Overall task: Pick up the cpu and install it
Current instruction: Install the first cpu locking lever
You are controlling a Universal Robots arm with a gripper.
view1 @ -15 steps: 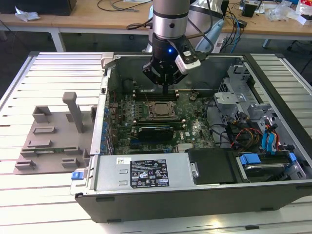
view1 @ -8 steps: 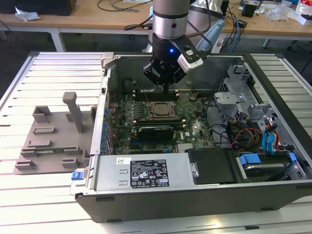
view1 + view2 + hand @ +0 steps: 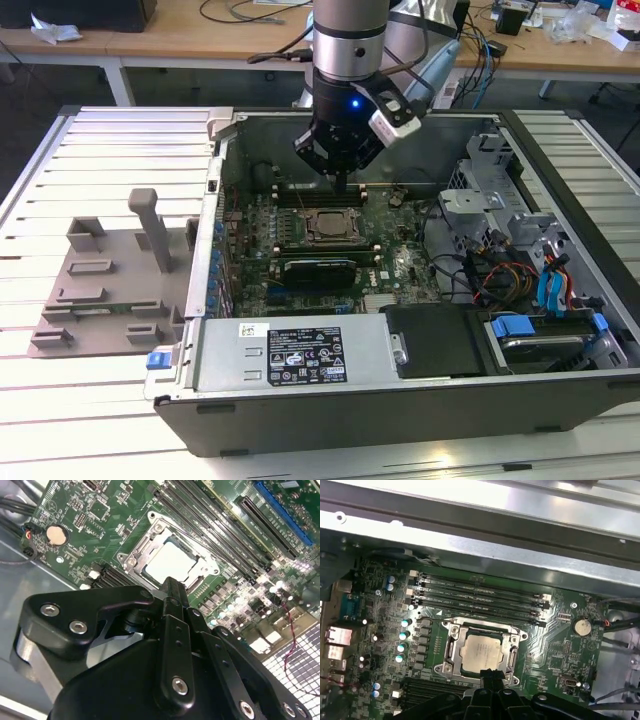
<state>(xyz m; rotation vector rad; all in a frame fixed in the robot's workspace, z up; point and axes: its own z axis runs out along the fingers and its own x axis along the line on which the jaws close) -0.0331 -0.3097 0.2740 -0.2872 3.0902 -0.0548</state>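
Currently, the cpu (image 3: 481, 652) lies seated in the motherboard socket (image 3: 451, 650) inside the open computer case (image 3: 400, 410), while the gripper (image 3: 172, 587) hangs above one socket edge, fingers apparently pressed together, grasping nothing.

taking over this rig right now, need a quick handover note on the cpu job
Gripper: shut, holding nothing, poised low inside the open computer case, just above the socket frame.
Cpu: lying flat inside the socket frame on the motherboard, silvery top up. The fingertips sit by its edge in both wrist views; I cannot tell if they touch it.
Done: pick-up and placement look finished, since the cpu is in the frame and not in the gripper.
Left: full seating and frame latching cannot be judged from here; check both.
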